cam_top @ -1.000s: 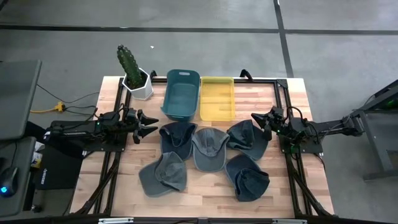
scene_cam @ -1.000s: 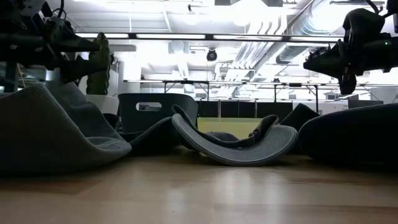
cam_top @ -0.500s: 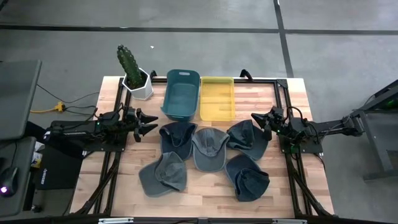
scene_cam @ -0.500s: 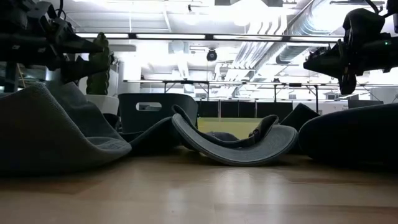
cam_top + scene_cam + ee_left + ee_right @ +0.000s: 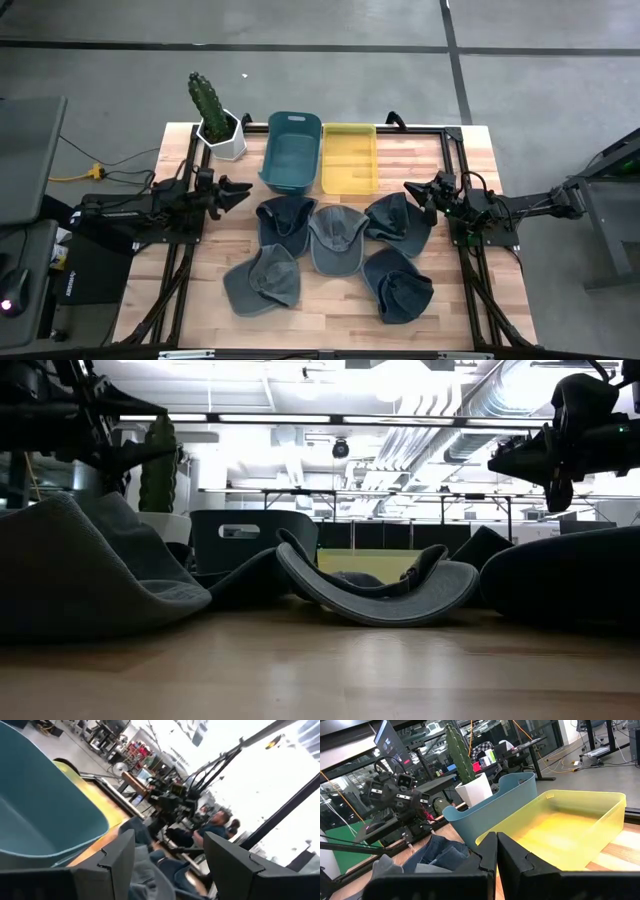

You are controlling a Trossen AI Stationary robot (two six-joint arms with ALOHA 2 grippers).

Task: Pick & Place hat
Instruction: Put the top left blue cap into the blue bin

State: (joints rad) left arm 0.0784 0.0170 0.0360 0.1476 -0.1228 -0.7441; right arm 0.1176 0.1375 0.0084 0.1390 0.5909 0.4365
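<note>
Where the wooden tabletop (image 5: pixel 330 310) is seen from above, five caps lie in a cluster at its middle, all soft slate-grey cloth with curved brims: hat one (image 5: pixel 284 217), hat two (image 5: pixel 335 238), hat three (image 5: pixel 398 218), hat four (image 5: pixel 262 282), hat five (image 5: pixel 400 284). Bins, two: one teal bin (image 5: pixel 291 150), one yellow bin (image 5: pixel 350 158), side by side at the far edge. Potted cactus (image 5: pixel 212 112), one, at the far left corner. Pincers, two: left pincer (image 5: pixel 238 190) above the tabletop just left of hat one, fingers apart, holding nothing; right pincer (image 5: pixel 411 190) beside hat three, fingers together, holding nothing. Only the low view shows a cap brim curling upward (image 5: pixel 380 595); only the left wrist view shows people beyond the tabletop (image 5: pixel 215 822).
</note>
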